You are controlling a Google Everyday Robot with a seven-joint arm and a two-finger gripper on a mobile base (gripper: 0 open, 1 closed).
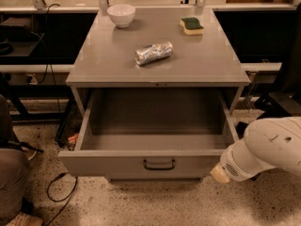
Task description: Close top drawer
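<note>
Grey metal cabinet (113,65) sits dead centre, and the top drawer (108,164) is pulled way out toward the camera, so you look straight down into its deep box. Its flat front panel is the nearest part, with the small dark loop handle (159,164) right in the middle of it.

Up on the cabinet top there's a white bowl (121,15) at the back left and a green-topped sponge (192,26) at the back right. A crinkly silver thing (154,53) lies on its side around the middle. It looks like a foil-wrapped packet or maybe a crushed can, honestly can't say which. All three are well apart from each other.

The robot's white arm (270,147) comes in from the lower right edge. The gripper (219,174) is at the end of it, low down just beside the right end of the drawer's front panel, near the bottom corner. Only a cream-coloured tip pokes out from the fat white housing. It's pinched closed, but there's no way to say from here whether it actually touches the panel. It's well off to the right of the handle.

The floor (150,206) is speckled terrazzo, with a black cable (61,192) looping at the lower left near the drawer's left corner.
</note>
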